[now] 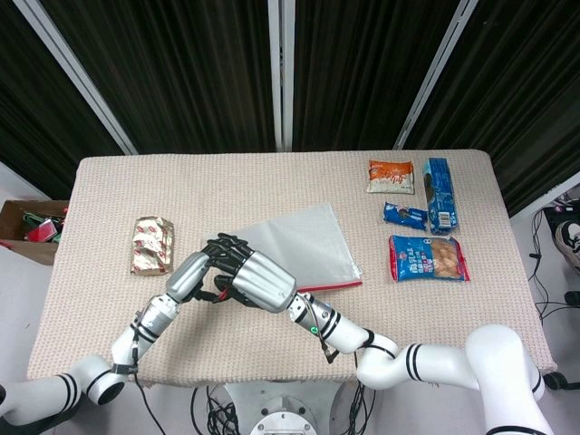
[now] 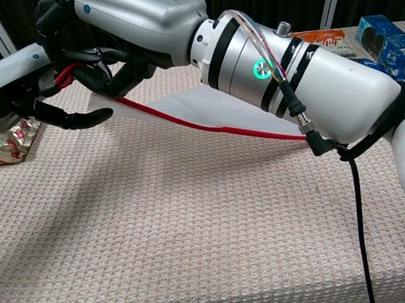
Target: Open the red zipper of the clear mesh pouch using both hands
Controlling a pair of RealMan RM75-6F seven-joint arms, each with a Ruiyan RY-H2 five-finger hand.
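Observation:
The clear mesh pouch point(image 1: 304, 240) lies mid-table with its red zipper point(image 1: 331, 286) along the near edge. Both hands meet at its near-left corner. My right hand point(image 1: 261, 281) reaches across from the right, and its dark fingers point(image 2: 117, 75) grip that corner, which is lifted off the cloth in the chest view. My left hand point(image 1: 194, 276) faces it from the left. The red pull loop point(image 2: 66, 72) runs between the two hands and seems pinched by the left hand point(image 2: 12, 85). The zipper point(image 2: 207, 127) slopes down to the right from the raised corner.
A foil snack pack point(image 1: 152, 245) lies just left of the hands. At the right side of the table are an orange packet point(image 1: 391, 176), a blue box point(image 1: 440, 195), a small blue packet point(image 1: 404, 215) and a cookie bag point(image 1: 428, 257). A cardboard box point(image 1: 27, 227) stands off the left edge.

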